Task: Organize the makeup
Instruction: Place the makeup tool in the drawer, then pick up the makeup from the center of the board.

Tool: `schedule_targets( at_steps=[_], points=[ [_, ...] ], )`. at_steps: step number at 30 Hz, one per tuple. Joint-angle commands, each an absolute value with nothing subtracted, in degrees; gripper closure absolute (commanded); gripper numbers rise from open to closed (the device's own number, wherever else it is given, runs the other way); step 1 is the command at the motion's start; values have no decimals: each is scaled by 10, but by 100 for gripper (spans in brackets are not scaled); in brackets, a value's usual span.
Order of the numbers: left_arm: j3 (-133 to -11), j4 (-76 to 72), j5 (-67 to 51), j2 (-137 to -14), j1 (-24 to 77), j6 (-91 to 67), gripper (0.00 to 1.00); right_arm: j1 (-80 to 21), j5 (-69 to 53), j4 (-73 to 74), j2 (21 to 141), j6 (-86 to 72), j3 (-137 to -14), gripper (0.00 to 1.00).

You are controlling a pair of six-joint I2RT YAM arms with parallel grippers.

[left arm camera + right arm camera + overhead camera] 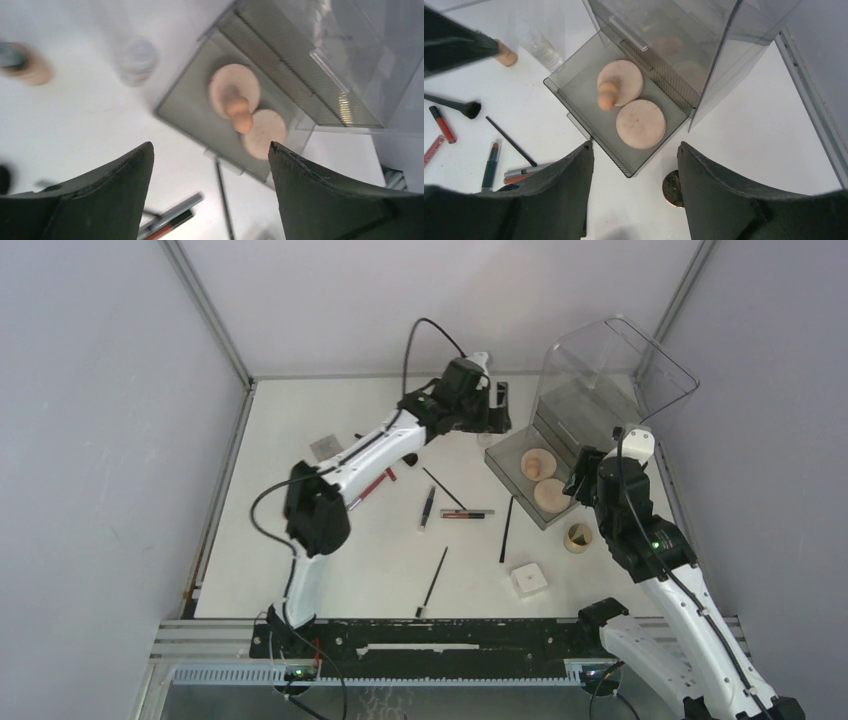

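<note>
Now, stowed makeup: two round puffs (640, 124) and a small egg-shaped sponge (607, 95) lie inside the smoky drawer (574, 97), the sponge resting on the far puff.
Loose makeup: left of the drawer are a tan bottle (504, 54), a clear little bottle (541, 45), red lip sticks (375, 485), pencils (467, 513) and thin black brushes (433, 580). On the drawer's near side are a gold round compact (578, 536) and a white box (528, 579).
Left gripper (210, 150): spread wide with nothing between its fingers, hovering off the drawer's far-left corner.
Right gripper (635, 146): partly spread and empty, above the drawer's right corner.
Step, as I judge it: fetch the next loose piece; the clear little bottle lies closest to the left gripper.
Doing it well: I cannot tell whether the bottle stands or lies, so settle that first. Then come straight down over its middle, close across its width, and lift fully before crossing the drawer's rim.
Edges: the drawer's walls are thin and upright. The clear bin (610, 380) towers just behind the drawer, so enter from above, never from the back.
Open room: there is bare table (380, 570) left of the drawer for the left arm. To the drawer's right there is only a narrow strip before the table edge.
Risk: both grippers crowd the drawer, so one should wait.
</note>
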State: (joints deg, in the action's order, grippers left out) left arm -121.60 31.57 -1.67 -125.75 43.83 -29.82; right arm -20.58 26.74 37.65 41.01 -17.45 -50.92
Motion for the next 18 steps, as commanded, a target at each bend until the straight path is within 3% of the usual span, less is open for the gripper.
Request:
schedule_targets(
  at_steps=[1, 6, 9, 18],
  points=[
    [-1100, 301, 67, -1101, 376, -249, 11, -202, 251, 351, 422, -191, -504, 31],
    [-1005, 320, 85, -1057, 286, -260, 8, -202, 237, 337, 430, -193, -498, 31],
    [-969, 328, 96, -1050, 234, -262, 0, -202, 233, 335, 433, -193, -498, 31],
    [-971, 393, 157, -1119, 143, -267, 0, -203, 229, 335, 434, -195, -497, 31]
  ],
)
